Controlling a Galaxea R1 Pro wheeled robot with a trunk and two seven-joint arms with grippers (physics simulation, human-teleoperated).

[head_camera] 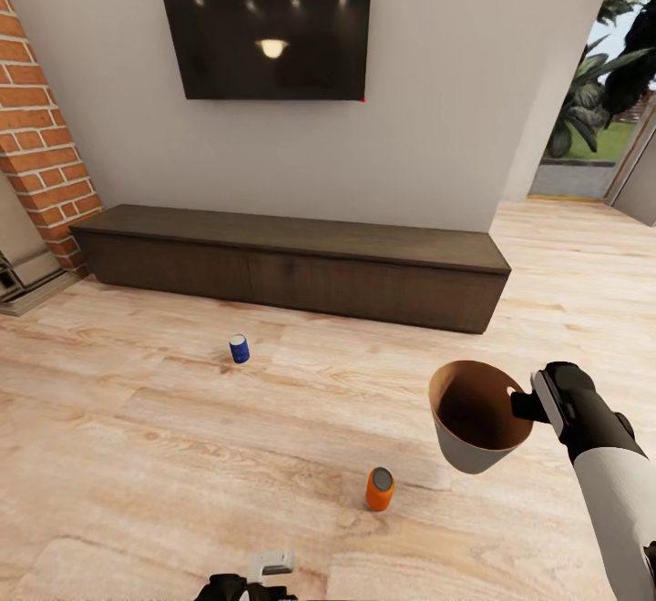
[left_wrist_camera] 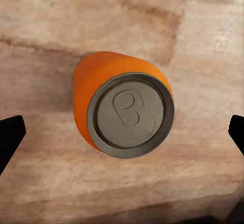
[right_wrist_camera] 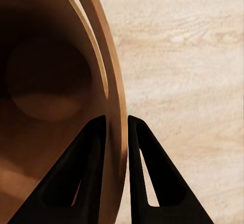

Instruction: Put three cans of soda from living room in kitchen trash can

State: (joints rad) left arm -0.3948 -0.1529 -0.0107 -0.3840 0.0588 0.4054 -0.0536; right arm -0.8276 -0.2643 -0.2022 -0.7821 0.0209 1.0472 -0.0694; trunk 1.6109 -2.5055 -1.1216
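Soda cans: three counted on the living-room floor. Orange can stands upright near centre; blue can stands farther left, short of the low cabinet. One bin, no can visible inside it, hangs tilted at right with the right gripper pinching its rim. Left gripper is spread wide directly above another orange can. Step looks like pickup: descend, centre, close, then drop it into the bin.

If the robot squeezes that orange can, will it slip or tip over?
The orange can looks smooth and round, so it could slip a little. It stands upright on the floor, so a sideways bump might tip it, and then it would probably roll. The left end effector is open around it.
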